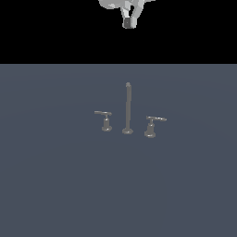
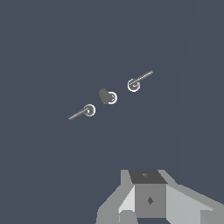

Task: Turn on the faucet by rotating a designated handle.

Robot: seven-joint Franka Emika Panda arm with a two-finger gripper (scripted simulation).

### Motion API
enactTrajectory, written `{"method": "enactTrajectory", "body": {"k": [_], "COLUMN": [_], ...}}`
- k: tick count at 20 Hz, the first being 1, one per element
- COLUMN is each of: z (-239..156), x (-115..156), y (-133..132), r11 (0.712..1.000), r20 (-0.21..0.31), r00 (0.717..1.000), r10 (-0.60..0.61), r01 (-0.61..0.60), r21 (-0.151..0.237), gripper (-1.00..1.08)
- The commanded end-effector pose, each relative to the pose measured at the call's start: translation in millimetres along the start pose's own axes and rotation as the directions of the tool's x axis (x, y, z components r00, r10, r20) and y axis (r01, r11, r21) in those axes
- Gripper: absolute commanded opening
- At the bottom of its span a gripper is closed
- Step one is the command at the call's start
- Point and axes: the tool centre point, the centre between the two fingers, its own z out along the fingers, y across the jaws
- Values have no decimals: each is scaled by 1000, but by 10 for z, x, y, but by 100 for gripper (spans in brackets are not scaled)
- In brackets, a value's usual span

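Handle (image 1: pixel 151 126) sits on grey floor (image 1: pixel 55 185), at exterior view's right of spout (image 1: pixel 127 109), lever bar level, untouched. Twin handle (image 1: pixel 106 120) on spout's other side. My gripper (image 1: pixel 128 22) hangs high above faucet, well apart from it; cannot tell if fingers open or closed. Step, as I judge: approach not begun. Next move calls for descent beside lever bar, then sideways push to rotate.

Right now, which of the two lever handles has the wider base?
The handle on the exterior view's right of the spout post; its base flares wider than the left twin's.
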Motion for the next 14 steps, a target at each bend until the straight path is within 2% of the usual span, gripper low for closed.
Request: {"method": "enactTrajectory", "body": {"k": [1, 7, 10, 14], "z": [181, 652, 906, 1261], "x": [194, 637, 848, 1115], "y": [-25, -28, -2, 63], "r11": [996, 955, 919, 855], "r20": [1, -3, -8, -20], "r00": [996, 955, 919, 855], "r10": [89, 295, 394, 518], "r01": [-89, -295, -394, -518], "r21": [1, -2, -5, -9], "gripper": [-100, -100, -100, -100]}}
